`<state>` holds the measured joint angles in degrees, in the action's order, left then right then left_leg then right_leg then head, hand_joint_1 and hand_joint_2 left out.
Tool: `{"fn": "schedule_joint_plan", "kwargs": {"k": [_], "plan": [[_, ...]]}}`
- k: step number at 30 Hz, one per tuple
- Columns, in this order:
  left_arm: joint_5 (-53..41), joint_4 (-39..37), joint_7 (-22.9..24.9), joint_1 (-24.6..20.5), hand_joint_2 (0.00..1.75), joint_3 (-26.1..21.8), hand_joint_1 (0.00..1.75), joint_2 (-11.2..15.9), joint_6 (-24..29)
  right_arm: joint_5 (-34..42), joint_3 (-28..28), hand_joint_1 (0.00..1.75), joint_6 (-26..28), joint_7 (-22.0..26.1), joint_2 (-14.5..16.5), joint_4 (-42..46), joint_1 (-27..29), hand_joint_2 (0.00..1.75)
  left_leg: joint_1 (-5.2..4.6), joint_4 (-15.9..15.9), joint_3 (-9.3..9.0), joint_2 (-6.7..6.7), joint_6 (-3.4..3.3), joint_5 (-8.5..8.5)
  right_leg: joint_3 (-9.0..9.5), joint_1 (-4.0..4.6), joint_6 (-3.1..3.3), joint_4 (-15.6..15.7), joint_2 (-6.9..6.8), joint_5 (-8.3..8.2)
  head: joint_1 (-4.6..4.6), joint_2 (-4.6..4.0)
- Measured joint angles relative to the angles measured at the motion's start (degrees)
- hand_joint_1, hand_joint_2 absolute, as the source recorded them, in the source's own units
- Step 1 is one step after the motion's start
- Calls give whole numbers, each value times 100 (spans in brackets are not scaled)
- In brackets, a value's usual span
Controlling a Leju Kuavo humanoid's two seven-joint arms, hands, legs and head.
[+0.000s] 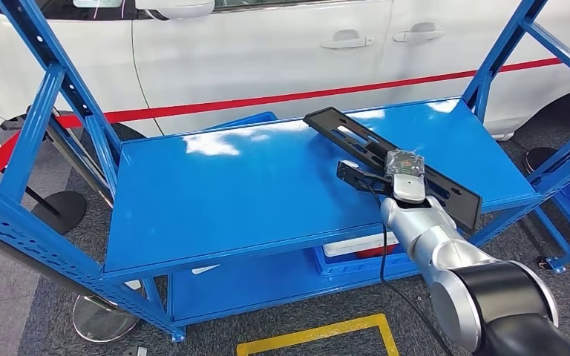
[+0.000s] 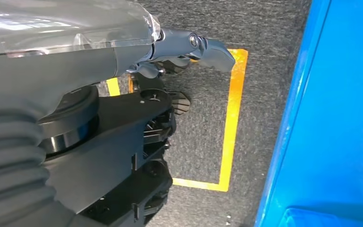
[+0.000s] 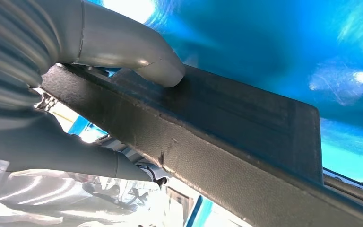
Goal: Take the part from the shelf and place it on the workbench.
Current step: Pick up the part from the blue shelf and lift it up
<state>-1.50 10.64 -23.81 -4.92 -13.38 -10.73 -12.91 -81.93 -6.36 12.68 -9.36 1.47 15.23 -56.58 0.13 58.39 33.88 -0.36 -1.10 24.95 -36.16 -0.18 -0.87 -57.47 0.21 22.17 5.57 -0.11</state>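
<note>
Part (image 1: 371, 148), long, flat and black with slots cut through it, lies over the right half of the blue shelf (image 1: 230, 193), and my right hand (image 1: 404, 178) grips it near its middle. Its long axis runs on a slant: the far end points away and to my left, toward the white car (image 1: 267, 52) behind the shelf, and the near end points to my right and hangs past the shelf's front edge. In the right wrist view my thumb (image 3: 142, 59) presses on the part's broad face while my fingers (image 3: 75, 156) close under its edge, so the grip is plainly shut around it. My left hand (image 2: 179, 52) hangs low over grey carpet (image 2: 264, 28) and a yellow floor line (image 2: 231, 118), its fingers open with nothing between them
</note>
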Motion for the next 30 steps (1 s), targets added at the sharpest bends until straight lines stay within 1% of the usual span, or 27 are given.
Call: {"fn": "schedule_joint_plan", "kwargs": {"k": [8, 26, 30], "plan": [[98, 0, -124, 7, 175, -80, 0, 0, -76, -22, 39, 175, -2, 2, 10, 0, 0, 175, 0, 0, 1, 0, 0, 0, -1, 0, 0, 0, -1, 0, 0, 0], [100, 0, -128, 8, 175, -105, 0, 0, -97, -32, 57, 175, 8, 21, 10, 0, 0, 175, 0, 0, 1, 0, 0, 0, -2, 0, 0, 0, 0, 0, 0, 0], [99, 0, -132, 8, 175, -118, 0, 0, -102, -19, 79, 175, 127, 100, 14, 1, 0, 175, 0, 0, 2, 0, 0, 0, -2, 0, 0, 0, 0, 0, 0, 0]]}}
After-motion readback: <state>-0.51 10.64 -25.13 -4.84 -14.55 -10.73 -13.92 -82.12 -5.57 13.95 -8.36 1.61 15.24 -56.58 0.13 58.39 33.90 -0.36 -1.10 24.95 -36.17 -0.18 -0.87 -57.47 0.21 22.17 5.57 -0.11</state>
